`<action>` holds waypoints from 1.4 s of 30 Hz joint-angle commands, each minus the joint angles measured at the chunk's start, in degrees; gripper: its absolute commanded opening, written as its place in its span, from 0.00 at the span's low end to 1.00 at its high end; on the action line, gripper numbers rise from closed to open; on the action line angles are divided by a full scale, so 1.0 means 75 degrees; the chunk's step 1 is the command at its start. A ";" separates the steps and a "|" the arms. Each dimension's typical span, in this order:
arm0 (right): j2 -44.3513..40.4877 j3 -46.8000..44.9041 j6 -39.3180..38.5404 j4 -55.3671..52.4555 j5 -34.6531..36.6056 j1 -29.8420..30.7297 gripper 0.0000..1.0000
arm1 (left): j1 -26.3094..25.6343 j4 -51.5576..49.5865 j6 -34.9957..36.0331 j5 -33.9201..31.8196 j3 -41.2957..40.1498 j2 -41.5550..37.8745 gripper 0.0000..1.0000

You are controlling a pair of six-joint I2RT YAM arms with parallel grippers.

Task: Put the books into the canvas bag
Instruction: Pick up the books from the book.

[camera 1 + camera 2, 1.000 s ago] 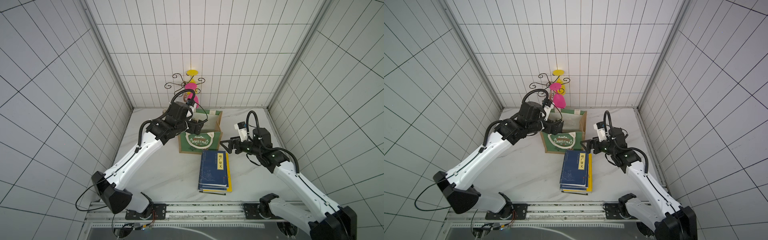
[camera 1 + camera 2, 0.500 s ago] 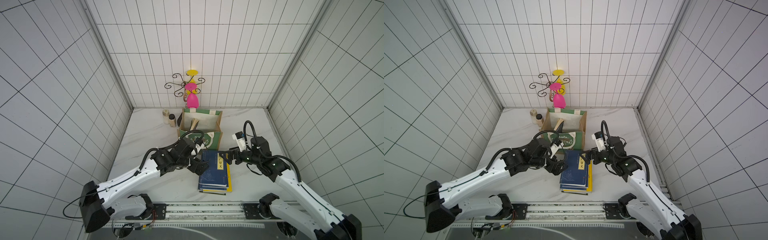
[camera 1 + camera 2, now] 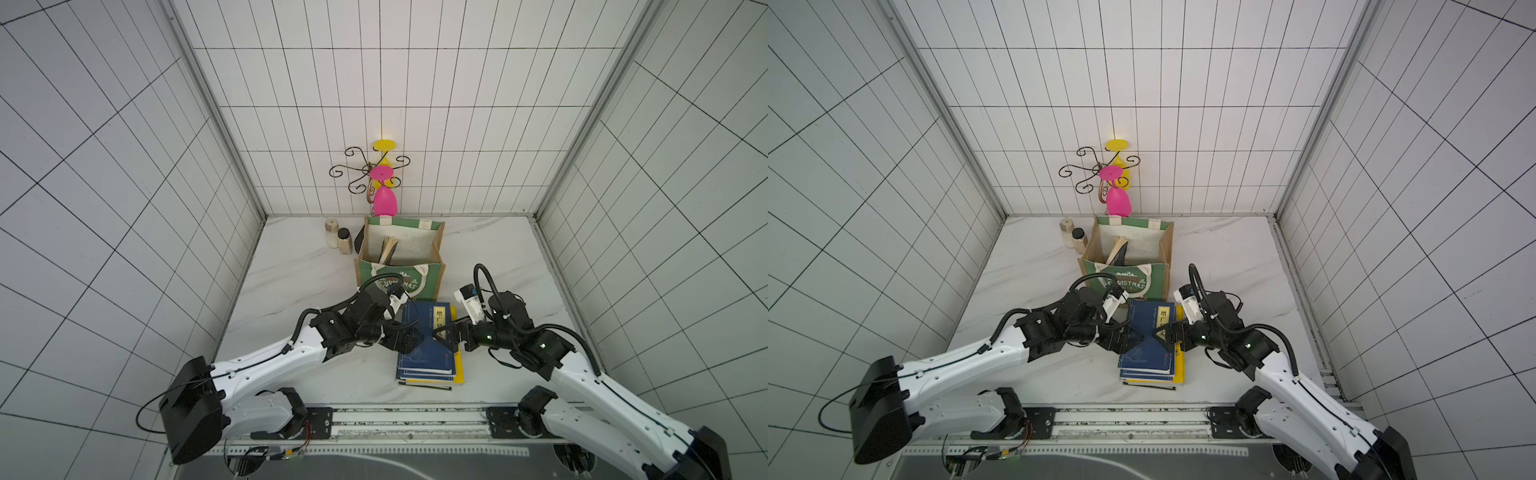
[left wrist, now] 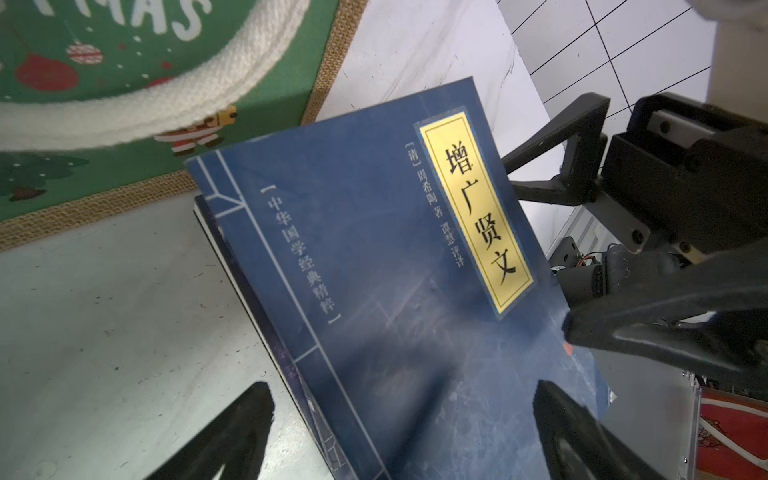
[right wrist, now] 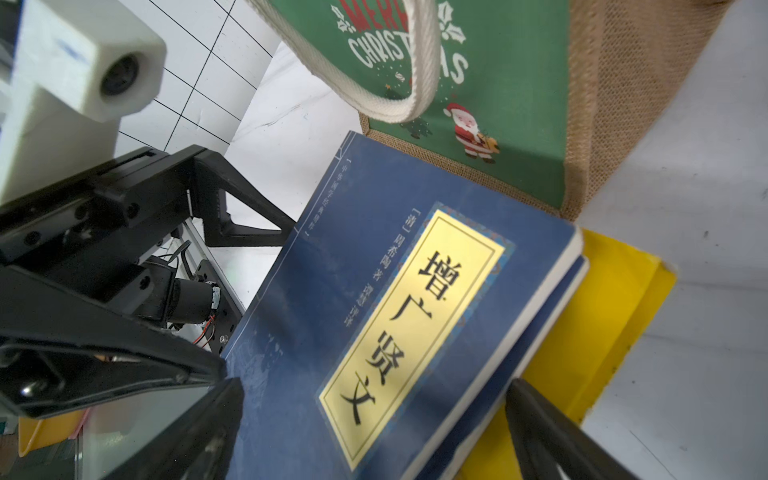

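Marble tabletop [image 3: 299,266], canvas bag [image 3: 420,279] with book [image 3: 388,249] leaning inside, books [image 3: 428,353] stacked beside it, left fingers [image 4: 232,436] and right fingers [image 5: 548,432] wide.

White arm links [image 3: 270,365], black joints [image 3: 332,332], looping black cables [image 3: 478,265], green status lights [image 3: 488,337], white wrist cameras [image 3: 469,301].

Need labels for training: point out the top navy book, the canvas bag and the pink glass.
top navy book [image 3: 430,359]: a top view, bare cover.
canvas bag [image 3: 434,282]: a top view, green front wall.
pink glass [image 3: 385,201]: a top view, its bowl.
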 commanded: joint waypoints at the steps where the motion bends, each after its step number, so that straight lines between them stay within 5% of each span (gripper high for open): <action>1: -0.0049 -0.0360 0.0269 0.0026 0.0159 0.0226 0.99 | -0.0017 0.0515 -0.0213 0.0232 -0.0158 0.0115 0.97; 20: 0.0865 -0.0490 0.0743 0.1407 0.0572 0.1785 0.99 | 0.0667 0.1443 -0.1142 0.1129 -0.1385 -0.0447 0.97; 26: 0.1415 -0.0431 0.0790 0.1780 0.0607 0.2045 0.99 | 0.1284 0.2017 -0.1692 0.1591 -0.2209 -0.1309 0.68; 33: 0.2032 -0.0192 0.0734 0.2132 0.0433 0.2239 0.99 | 0.1893 0.1838 -0.1817 0.1743 -0.2579 -0.1966 0.55; 38: 0.2282 -0.0155 0.0812 0.2172 0.0598 0.2289 0.99 | 0.1914 0.2462 -0.1909 0.2587 -0.2721 -0.1722 0.76; 42: 0.2109 -0.0298 0.0892 0.2178 0.0719 0.2291 0.99 | 0.1902 0.2778 -0.2013 0.2692 -0.2994 -0.1603 0.83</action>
